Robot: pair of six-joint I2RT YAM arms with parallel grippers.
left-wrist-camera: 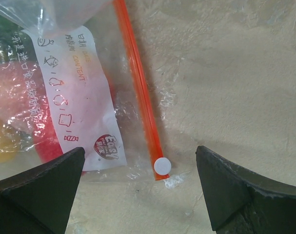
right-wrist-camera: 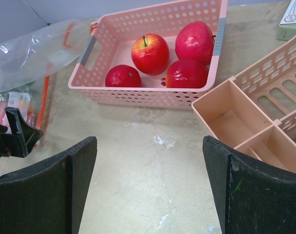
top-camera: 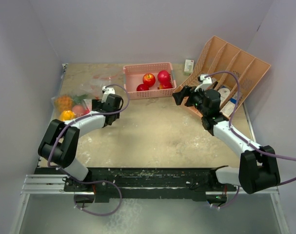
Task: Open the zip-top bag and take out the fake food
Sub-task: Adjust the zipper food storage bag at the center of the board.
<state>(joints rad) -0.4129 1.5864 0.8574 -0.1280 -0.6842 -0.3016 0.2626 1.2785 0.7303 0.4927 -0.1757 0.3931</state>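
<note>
The clear zip-top bag (top-camera: pixel 84 92) lies at the far left, holding an orange pineapple (top-camera: pixel 65 102), a yellow pepper (top-camera: pixel 67 115) and a red piece (top-camera: pixel 79 109). In the left wrist view its orange zip strip (left-wrist-camera: pixel 140 92) ends at a white slider (left-wrist-camera: pixel 162 166). My left gripper (left-wrist-camera: pixel 140 195) is open and empty, with the slider just beyond the gap between its fingers; it also shows from above (top-camera: pixel 95 105). My right gripper (right-wrist-camera: pixel 150 190) is open and empty over bare table, right of the pink basket (right-wrist-camera: pixel 138 97), which holds several red fruits (right-wrist-camera: pixel 150 52).
A tan divided organiser (top-camera: pixel 235 68) leans at the back right with white bottles and cartons in it, close behind my right gripper (top-camera: pixel 179 95). A small carton (top-camera: pixel 188 66) stands near the back wall. Walls close in on the left, the back and the right.
</note>
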